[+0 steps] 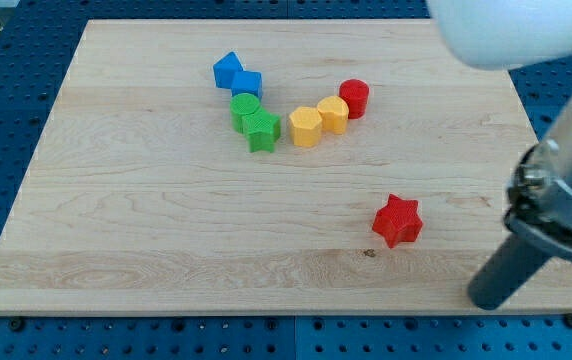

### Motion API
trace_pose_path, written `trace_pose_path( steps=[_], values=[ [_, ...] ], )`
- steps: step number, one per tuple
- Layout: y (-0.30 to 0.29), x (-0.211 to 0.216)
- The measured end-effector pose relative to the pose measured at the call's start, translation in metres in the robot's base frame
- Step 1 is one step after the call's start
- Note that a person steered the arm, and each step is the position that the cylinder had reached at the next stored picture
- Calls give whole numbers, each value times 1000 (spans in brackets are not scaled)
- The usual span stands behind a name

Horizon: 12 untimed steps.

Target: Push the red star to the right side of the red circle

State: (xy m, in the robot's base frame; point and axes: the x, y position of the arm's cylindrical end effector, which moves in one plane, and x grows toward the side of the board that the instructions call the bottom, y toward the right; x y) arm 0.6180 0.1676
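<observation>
The red star (pixel 397 220) lies on the wooden board (pixel 166 230) at the lower right. The red circle (pixel 354 98) stands near the view's top centre-right, well above the star. My tip (pixel 488 298) is the end of a dark rod at the lower right, to the right of and below the red star, apart from it by a clear gap.
Next to the red circle on its left sit two yellow blocks (pixel 333 114) (pixel 306 127). Further left are a green circle (pixel 245 107) and a green star (pixel 262 130), with two blue blocks (pixel 227 70) (pixel 248 84) above them. The white arm body (pixel 506 30) fills the top right.
</observation>
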Motion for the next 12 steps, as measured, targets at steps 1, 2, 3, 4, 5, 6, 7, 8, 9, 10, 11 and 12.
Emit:
trace_pose_path(
  steps=[1, 2, 3, 4, 5, 6, 7, 8, 9, 10, 11, 12],
  values=[
    [-10, 0],
    [-14, 0],
    [-28, 0],
    [-29, -9],
    [-26, -15],
    [-37, -33],
    [-57, -33],
    [-61, -41],
    [-61, -53],
    [-60, -73],
    [-60, -77],
    [-60, -77]
  ],
)
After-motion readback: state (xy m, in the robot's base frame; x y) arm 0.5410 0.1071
